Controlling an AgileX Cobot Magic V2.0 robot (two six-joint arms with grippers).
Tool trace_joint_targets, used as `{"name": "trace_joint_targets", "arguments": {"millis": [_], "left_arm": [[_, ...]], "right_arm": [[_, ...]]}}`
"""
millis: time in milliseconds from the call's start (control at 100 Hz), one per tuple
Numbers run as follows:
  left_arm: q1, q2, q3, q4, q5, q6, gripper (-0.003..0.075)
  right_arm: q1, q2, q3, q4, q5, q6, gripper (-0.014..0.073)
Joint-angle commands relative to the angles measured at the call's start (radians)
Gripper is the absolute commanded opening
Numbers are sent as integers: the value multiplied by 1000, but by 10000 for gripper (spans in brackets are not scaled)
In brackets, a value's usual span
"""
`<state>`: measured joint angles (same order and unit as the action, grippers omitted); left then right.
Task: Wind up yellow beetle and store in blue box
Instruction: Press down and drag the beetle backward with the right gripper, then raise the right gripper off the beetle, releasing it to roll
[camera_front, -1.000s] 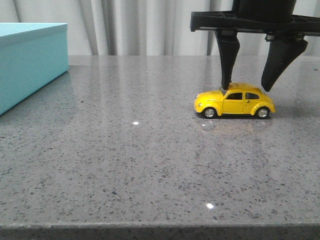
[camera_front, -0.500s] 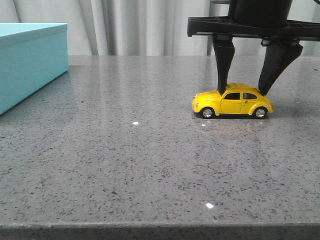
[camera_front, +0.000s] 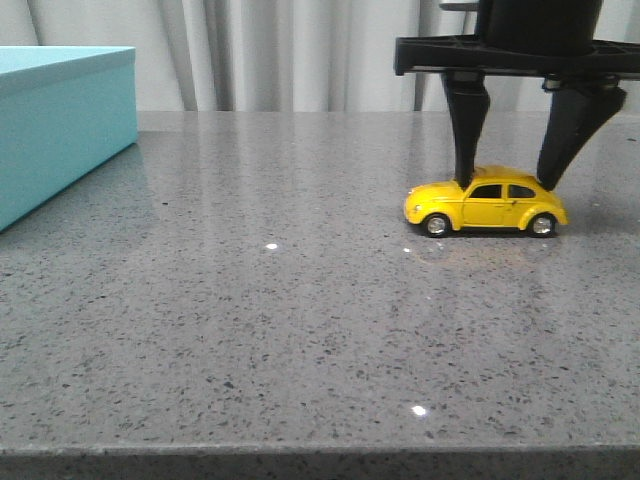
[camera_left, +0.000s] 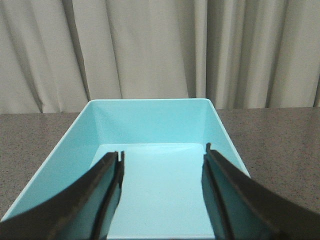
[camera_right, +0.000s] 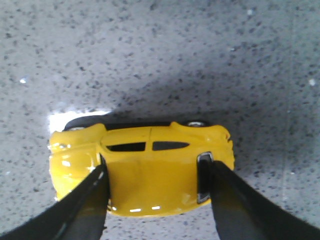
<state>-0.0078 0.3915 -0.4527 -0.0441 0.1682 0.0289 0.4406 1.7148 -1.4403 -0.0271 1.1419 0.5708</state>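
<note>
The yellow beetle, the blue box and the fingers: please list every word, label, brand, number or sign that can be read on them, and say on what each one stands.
No readable text in any view.
yellow beetle: plain glossy paint, no badge or plate that I can make out.
blue box: plain sides and plain inside, no label.
right gripper and left gripper: plain black fingers, no marking.

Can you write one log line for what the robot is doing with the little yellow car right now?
right gripper: straddling yellow beetle, wheels on table | left gripper: open over blue box | box: empty
</note>
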Motion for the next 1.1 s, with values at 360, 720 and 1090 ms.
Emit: {"name": "trace_joint_targets", "arguments": {"millis": [360, 720, 1090], "left_arm": [[-6, 12, -36, -2, -77, -9, 356], [-6, 12, -36, -2, -77, -9, 356], [-6, 12, -36, -2, -79, -9, 356]], "right_arm": [[-199, -96, 138, -70, -75, -120, 436], [-189, -205, 107, -46, -118, -167, 436], [-106, -444, 103, -43, -103, -167, 436]]}}
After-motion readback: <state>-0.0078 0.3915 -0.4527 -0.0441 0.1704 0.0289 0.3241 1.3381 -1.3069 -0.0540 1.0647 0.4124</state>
